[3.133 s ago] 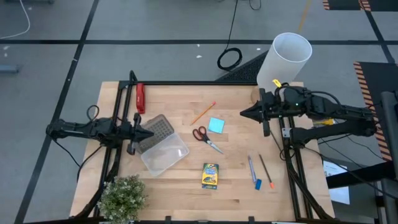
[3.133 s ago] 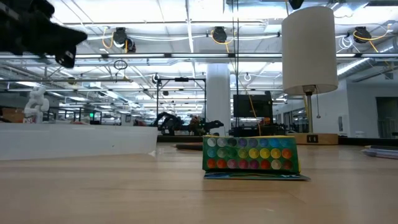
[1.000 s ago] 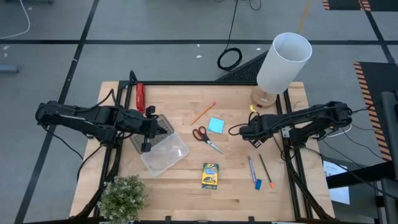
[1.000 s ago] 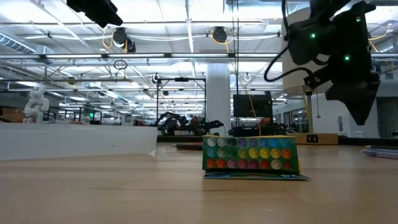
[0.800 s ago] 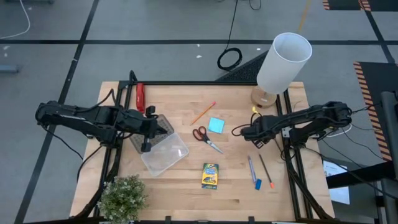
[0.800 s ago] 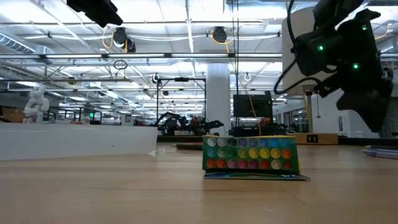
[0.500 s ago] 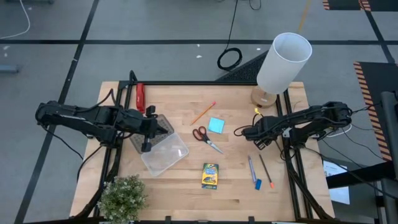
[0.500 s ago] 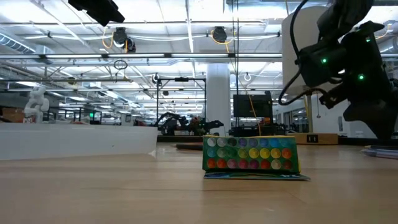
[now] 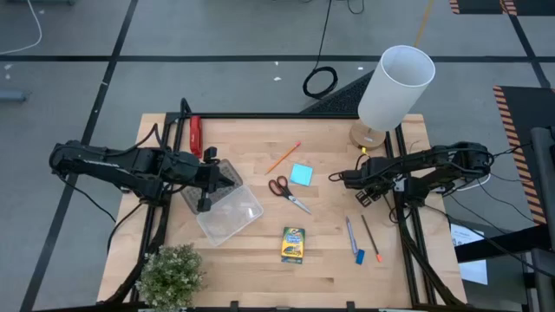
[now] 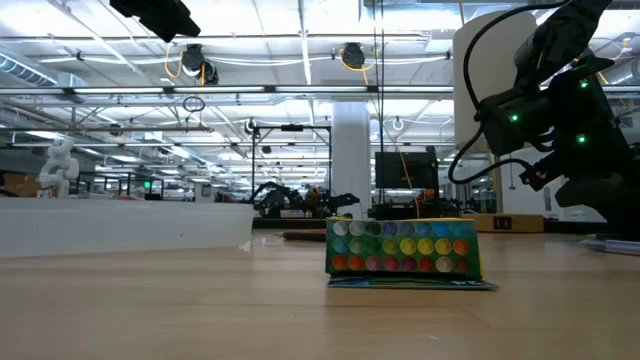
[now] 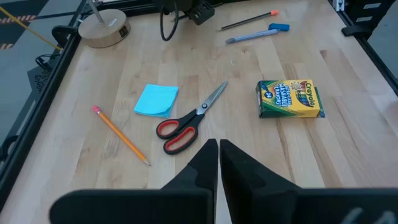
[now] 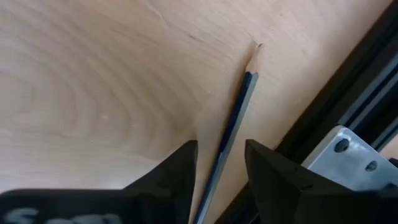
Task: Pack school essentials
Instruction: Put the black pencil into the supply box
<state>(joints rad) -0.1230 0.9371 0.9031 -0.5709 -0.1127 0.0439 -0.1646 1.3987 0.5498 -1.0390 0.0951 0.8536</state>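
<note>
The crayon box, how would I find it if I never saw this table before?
Start at the big white lamp at the table's far right corner, then come across to the near middle of the wooden table. The crayon box lies there alone, nearer than the red-handled scissors. It is the only yellow-and-green box.

Light wood worktop [image 9: 260,251] on a black metal frame, sitting on a grey floor [image 9: 217,35] with dark lines across it. A white-shaded lamp [image 9: 395,87] stands at one back corner, a small potted plant [image 9: 171,276] at a front one. Behind it: big open hall, white pillar [image 10: 351,160], ceiling lights [image 10: 352,55].
</note>
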